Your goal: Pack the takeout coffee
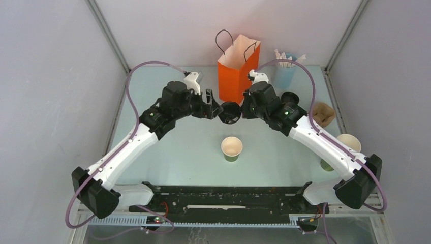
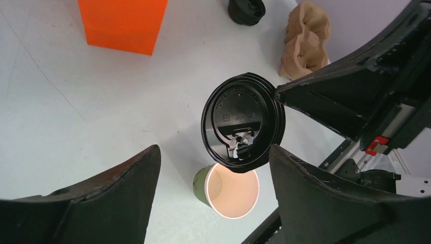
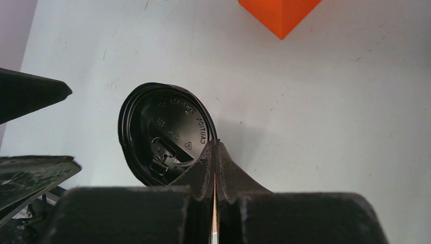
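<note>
Top view, with both wrist views. You see the two arms meeting above the middle of the pale table [image 1: 173, 152], just in front of the orange paper bag [image 1: 238, 71], which stands upright at the far side with its mouth open.

Right gripper [image 3: 214, 152]: its fingers [image 3: 203, 170] are pressed flat together and pinch the edge of the takeout coffee's black plastic lid [image 2: 243, 122]. The lid hangs tilted in the air, clear of the table, with its hollow underside turned towards both wrist cameras. No cup body shows beneath it.

Left gripper [image 1: 217, 110]: its fingers [image 2: 117, 195] stand spread apart, both still to the left of the lid. In your left wrist view the finger on the right of the picture comes just beside the lid's rim; you cannot tell whether it touches. The other finger is well apart from the lid.

A lidless olive-green cup [image 1: 232, 149] stands upright on the table nearer the arm bases than the held lid, its pale inside showing.

At the far right, near the bag, stands a pale blue cup of white sticks [image 1: 284, 75]. A stack of black lids [image 2: 246, 11] and some brown paper pieces [image 2: 305, 40] lie nearby, and another lidless cup [image 1: 349, 141] stands beside the right forearm.
</note>
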You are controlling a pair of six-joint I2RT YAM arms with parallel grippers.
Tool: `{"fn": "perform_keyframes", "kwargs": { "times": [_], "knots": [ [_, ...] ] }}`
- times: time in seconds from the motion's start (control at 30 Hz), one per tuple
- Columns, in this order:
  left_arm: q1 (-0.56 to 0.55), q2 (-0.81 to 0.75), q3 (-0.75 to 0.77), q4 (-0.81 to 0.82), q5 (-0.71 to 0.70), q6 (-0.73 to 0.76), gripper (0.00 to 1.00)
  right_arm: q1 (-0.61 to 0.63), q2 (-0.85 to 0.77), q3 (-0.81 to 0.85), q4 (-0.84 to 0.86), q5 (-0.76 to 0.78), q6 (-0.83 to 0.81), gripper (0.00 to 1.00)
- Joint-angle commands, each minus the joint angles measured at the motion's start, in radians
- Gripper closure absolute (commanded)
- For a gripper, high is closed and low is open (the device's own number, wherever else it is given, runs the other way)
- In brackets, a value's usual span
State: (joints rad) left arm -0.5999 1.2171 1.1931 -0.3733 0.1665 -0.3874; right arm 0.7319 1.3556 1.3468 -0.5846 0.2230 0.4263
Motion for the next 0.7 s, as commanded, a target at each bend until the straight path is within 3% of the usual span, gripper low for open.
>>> {"fn": "perform_keyframes", "kwargs": {
  "times": [0.0,0.33,0.67],
  "knots": [
    [0.0,0.026,0.069,-0.03,0.035,-0.028,0.18,0.042,-0.007,0.024,-0.01,0.081,0.025,1.0],
    [0.0,0.099,0.091,-0.052,0.074,-0.038,0.41,0.078,0.0,0.054,-0.029,0.101,0.016,1.0],
    [-0.003,0.134,0.103,-0.07,0.079,-0.034,0.58,0.094,-0.007,0.055,-0.029,0.109,0.011,1.0]
  ]
}}
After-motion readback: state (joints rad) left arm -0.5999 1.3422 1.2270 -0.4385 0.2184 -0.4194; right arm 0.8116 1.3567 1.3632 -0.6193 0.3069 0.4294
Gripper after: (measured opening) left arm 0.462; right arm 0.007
